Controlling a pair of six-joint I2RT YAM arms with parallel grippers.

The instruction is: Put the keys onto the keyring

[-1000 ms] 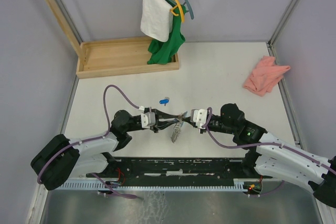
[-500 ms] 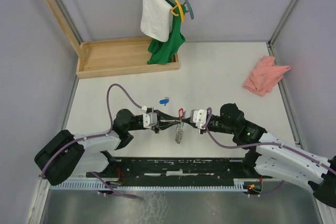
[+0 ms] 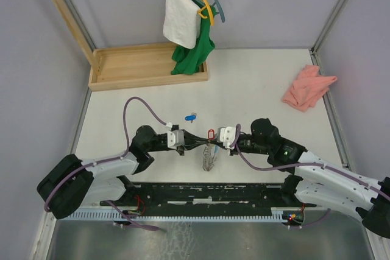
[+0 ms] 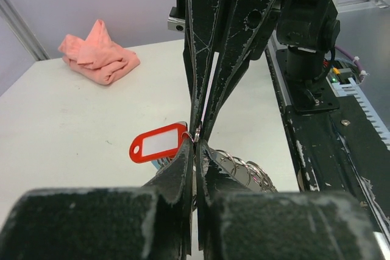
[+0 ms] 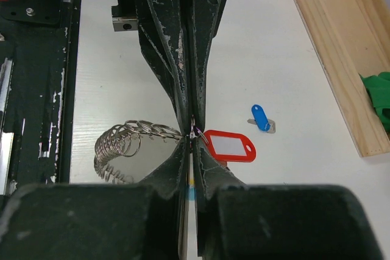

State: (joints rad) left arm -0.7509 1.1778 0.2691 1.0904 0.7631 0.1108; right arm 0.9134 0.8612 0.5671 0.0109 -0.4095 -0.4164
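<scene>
item: keys to keyring, in progress. the left gripper [image 3: 204,141] and right gripper [image 3: 217,139] are meeting tip to tip above the near middle of the table [image 3: 256,83], both clenched with no gap showing between the fingers. from the wrist views each is pinching the same spot, a thin wire loop [image 4: 198,131] where the red key [image 3: 211,133] and the keyring [image 3: 208,158] are coming together; which claw is holding which part is not separable here. the red key is hanging just beside the fingertips, its oval tag with a white window facing up, lifted off the table. whether it is already threaded onto the keyring or only being pressed against it cannot be told. the keyring is reading as a bunch of linked silver rings, drooping from the pinch toward the arms' bases. the blue key [image 3: 191,116] is lying flat on the table, apart from the grippers on the far side, with a short metal blade beside its blue head, touched by nothing. judged status: red key is at the joining step, at most partly done; blue key is not yet begun, so less than half the work is looking to be left. also present: pink cloth [image 3: 308,87] at the far right, wooden tray [image 3: 146,65] at the far left.
</scene>
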